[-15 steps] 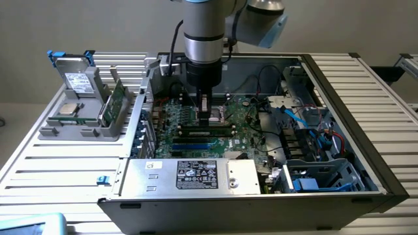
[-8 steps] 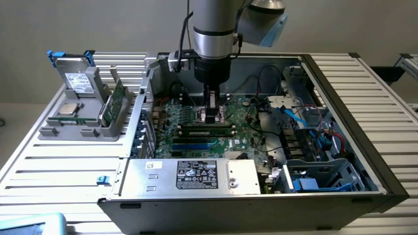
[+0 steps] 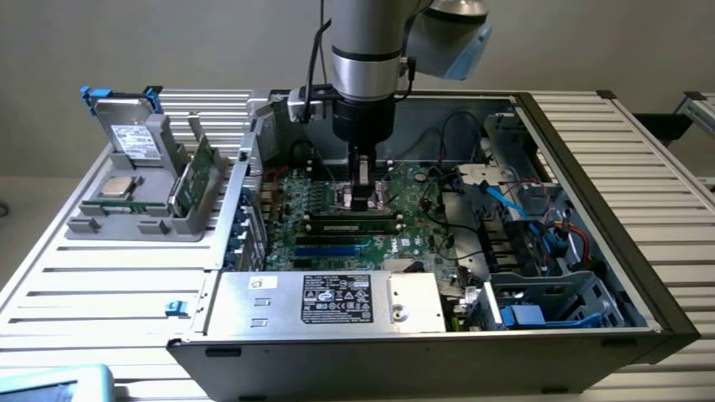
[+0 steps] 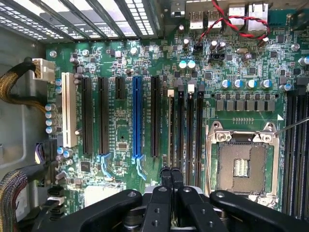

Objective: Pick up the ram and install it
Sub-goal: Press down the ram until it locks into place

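- An empty processor socket (image 4: 240, 166) was seen beside the memory slots, cables (image 3: 534, 213) crowding the case
- The ram (image 3: 355, 224), a narrow green stick, was seated in its slot
- The gripper (image 4: 171, 175) was pressed together above it

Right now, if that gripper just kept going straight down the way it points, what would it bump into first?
Probably the ram seated in its motherboard slot: the shut gripper sits directly above it, maybe already touching; depth is unclear.
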`<action>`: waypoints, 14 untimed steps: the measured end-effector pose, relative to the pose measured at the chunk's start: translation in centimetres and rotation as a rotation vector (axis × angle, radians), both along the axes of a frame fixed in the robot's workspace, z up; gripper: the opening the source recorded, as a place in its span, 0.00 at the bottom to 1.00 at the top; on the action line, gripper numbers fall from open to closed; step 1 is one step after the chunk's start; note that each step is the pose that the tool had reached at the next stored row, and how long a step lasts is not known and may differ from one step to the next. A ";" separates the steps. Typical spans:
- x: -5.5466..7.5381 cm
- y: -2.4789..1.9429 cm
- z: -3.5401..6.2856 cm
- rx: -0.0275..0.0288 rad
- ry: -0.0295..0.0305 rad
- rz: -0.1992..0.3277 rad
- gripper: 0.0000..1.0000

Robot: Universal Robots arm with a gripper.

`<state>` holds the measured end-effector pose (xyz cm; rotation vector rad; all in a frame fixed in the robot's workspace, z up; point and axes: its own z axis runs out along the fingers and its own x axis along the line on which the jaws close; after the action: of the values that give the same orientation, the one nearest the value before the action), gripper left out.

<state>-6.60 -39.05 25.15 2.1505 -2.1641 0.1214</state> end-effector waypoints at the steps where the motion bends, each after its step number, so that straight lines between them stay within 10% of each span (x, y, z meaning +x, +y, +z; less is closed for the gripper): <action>1: 0.0 0.00 0.00 0.0001 0.0000 0.000 0.11; 14: 0.0 0.00 -0.01 0.0000 -0.0005 -0.167 0.11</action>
<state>-6.60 -39.05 25.14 1.9584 -2.3322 0.1100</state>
